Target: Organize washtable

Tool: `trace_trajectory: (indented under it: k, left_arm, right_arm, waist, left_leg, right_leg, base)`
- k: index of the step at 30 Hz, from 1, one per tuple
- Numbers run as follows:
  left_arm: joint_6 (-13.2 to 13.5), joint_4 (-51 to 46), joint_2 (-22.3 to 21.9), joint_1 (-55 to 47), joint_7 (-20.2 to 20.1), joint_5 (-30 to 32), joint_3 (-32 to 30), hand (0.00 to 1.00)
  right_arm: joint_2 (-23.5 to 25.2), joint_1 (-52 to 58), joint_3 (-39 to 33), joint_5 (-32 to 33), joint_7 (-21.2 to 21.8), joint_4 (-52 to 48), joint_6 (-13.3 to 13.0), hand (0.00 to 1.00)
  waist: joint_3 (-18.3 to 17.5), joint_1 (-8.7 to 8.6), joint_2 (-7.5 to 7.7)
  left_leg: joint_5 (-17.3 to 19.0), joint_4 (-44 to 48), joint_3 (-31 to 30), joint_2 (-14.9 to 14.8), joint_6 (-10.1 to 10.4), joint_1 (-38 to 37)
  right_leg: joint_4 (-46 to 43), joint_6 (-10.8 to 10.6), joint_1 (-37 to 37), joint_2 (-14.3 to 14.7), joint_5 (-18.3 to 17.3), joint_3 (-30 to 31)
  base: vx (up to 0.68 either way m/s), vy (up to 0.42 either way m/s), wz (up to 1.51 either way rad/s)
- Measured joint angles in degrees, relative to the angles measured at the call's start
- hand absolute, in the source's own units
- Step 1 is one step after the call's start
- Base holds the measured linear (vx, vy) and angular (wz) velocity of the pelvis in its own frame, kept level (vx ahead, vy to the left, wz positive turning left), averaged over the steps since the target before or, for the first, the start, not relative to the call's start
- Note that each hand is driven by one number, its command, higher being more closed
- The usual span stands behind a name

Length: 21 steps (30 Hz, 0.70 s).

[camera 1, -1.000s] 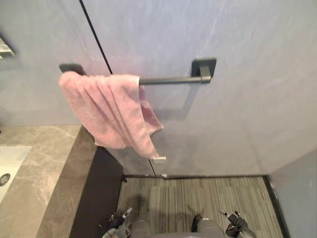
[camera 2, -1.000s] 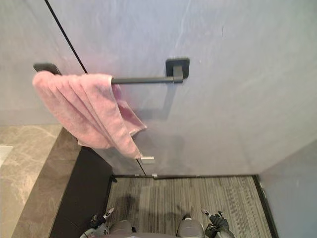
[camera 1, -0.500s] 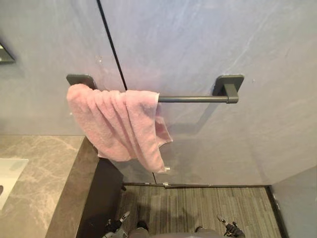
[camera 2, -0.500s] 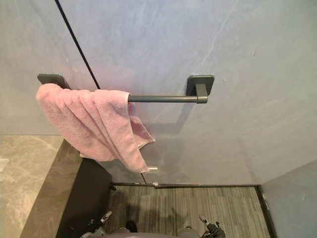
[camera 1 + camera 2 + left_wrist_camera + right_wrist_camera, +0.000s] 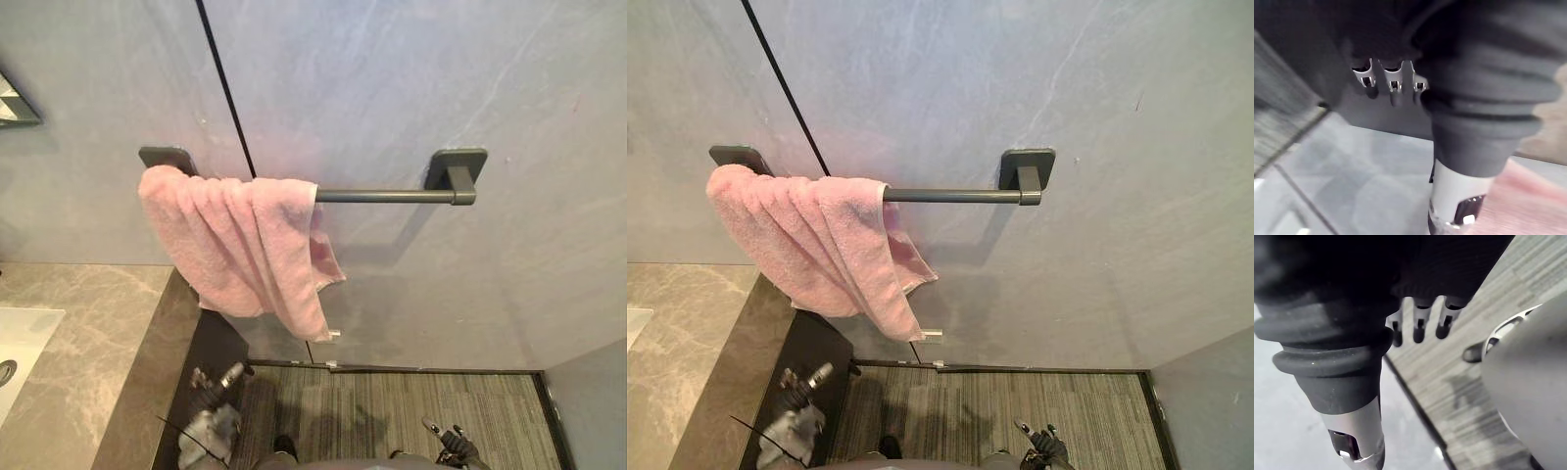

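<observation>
The towel [image 5: 235,240] is showing plain pink, the rail [image 5: 387,196] dark grey, the tabletop [image 5: 88,333] veined beige marble, the floor [image 5: 411,401] grey stripes.

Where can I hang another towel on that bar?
The dark metal towel bar is bare from the pink fluffy towel to its right bracket. Its left end is crowded. The grey marble counter by the white sink is bare too.

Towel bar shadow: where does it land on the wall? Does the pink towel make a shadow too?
Left eye view: the towel bar throws a soft grey shadow on the wall, slanting down and left from its right bracket. Right eye view: the pink towel darkens the wall just right of its hanging edge, so the light probably comes from above.
</observation>
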<state>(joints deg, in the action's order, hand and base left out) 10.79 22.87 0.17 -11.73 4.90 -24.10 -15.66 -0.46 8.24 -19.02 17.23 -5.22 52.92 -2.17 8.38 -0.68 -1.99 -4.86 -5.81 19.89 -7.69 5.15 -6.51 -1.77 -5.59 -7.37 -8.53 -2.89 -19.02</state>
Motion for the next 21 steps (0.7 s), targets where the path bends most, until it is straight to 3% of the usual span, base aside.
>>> trace_trajectory:
  k: [6, 14, 21]
  left_arm:
    - [3.67, -12.61, 0.71, 0.64, 0.4, -1.3, -0.61, 0.0]
    - [5.44, -21.0, 0.81, 0.5, 0.38, -1.09, -0.61, 0.0]
    - [8.25, -34.04, 1.86, 0.89, 1.79, 0.3, -1.4, 0.0]
  right_arm:
    - [-0.18, 0.13, 1.54, -0.97, 0.43, -0.01, -0.2, 0.0]
    - [-0.13, -0.02, 1.64, -1.08, 0.64, 0.3, -0.2, 0.0]
    - [-1.26, -0.45, 1.54, -1.01, 1.8, 4.8, -0.68, 0.0]
  waist:
    - [-0.43, -0.11, 0.06]
    - [-1.96, -0.01, 0.09]
    - [-3.55, -0.04, 0.45]
  left_leg:
    - [0.01, -0.04, -0.05, 0.0, 0.02, -0.05]
    - [0.03, -0.07, -0.06, -0.11, 0.04, -0.05]
    - [0.01, -0.07, 0.03, -0.17, 0.05, 0.55]
  right_leg:
    - [0.66, 0.04, -0.31, 0.14, 0.03, -0.02]
    - [0.94, 0.14, -0.39, 0.29, 0.1, -0.01]
    - [1.02, 0.21, -0.17, 0.35, 0.39, 0.31]
  base:
    - [0.02, -0.002, -0.01]
    - [0.0, 0.0, 0.0]
    - [0.0, 0.0, 0.0]
